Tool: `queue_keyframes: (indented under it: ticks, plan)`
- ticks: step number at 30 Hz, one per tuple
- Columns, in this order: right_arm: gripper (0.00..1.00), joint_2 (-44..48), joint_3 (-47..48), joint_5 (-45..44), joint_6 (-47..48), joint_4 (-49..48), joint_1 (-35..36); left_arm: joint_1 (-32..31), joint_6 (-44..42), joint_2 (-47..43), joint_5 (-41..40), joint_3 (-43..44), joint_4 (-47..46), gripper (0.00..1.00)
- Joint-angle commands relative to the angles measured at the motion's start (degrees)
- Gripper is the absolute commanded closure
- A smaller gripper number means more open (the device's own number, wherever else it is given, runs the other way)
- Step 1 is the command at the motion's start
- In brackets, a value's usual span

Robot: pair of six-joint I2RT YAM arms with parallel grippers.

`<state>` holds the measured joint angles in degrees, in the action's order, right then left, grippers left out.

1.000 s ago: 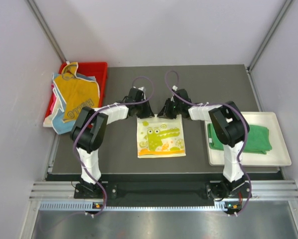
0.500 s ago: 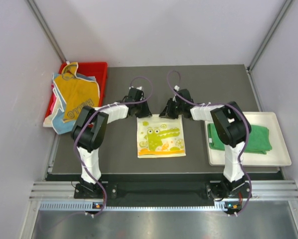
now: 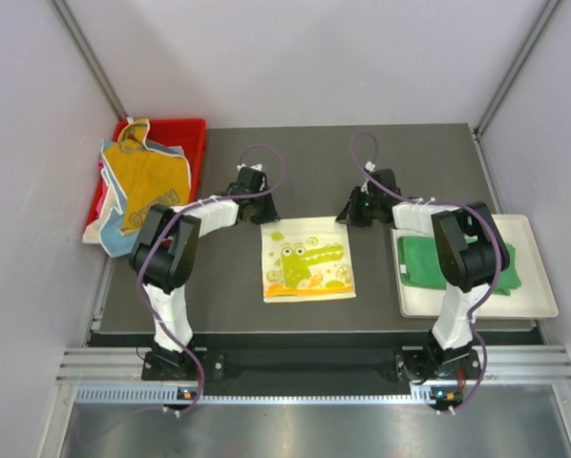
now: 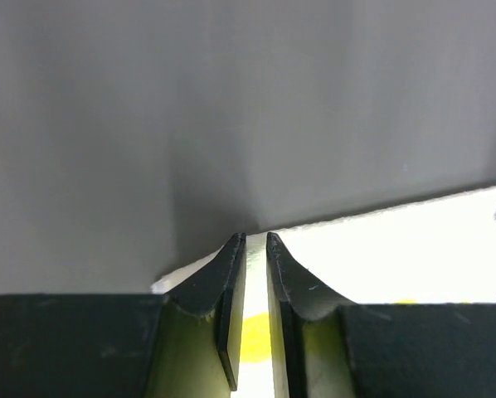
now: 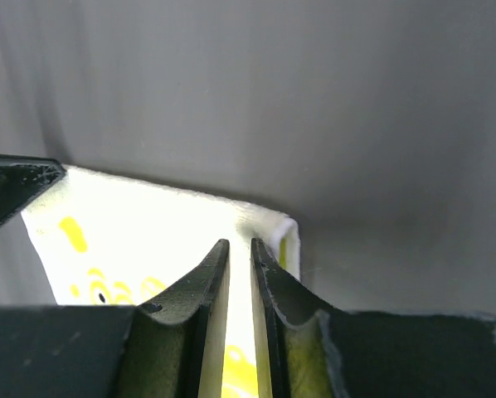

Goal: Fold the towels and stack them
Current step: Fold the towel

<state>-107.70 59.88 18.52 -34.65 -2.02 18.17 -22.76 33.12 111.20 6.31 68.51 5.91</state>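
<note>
The yellow crocodile-print square cloth towel lies flat at the centre of the dark grey surface. Left gripper and right gripper sit at its far corners, jaws narrow, clamping nothing.

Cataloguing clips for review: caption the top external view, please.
Left gripper and right gripper sit off the flat crocodile towel's far corners; green towel on tray.

I see the crocodile towel mid-bench, left claw at its far-left corner, right claw at its far-right. Bin far left, heaped towels in it. Tray right, folded towel on it.
</note>
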Motion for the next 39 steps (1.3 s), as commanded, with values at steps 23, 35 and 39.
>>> queue_keyframes:
  ticks: [23,35,39]
  plan:
    - [0.84,3.2,1.03,-4.9,5.47,4.04,-1.56,2.64,-9.74,-8.98,-12.19,-1.19,13.33,0.68]
    - [0.82,6.36,3.23,-7.01,7.41,6.5,-1.3,2.64,-9.57,-15.48,-5.44,-4.17,11.93,0.51]
    - [0.79,7.07,4.54,-8.33,8.63,7.73,-0.51,2.37,-9.31,-14.61,-7.6,-5.49,13.07,0.52]
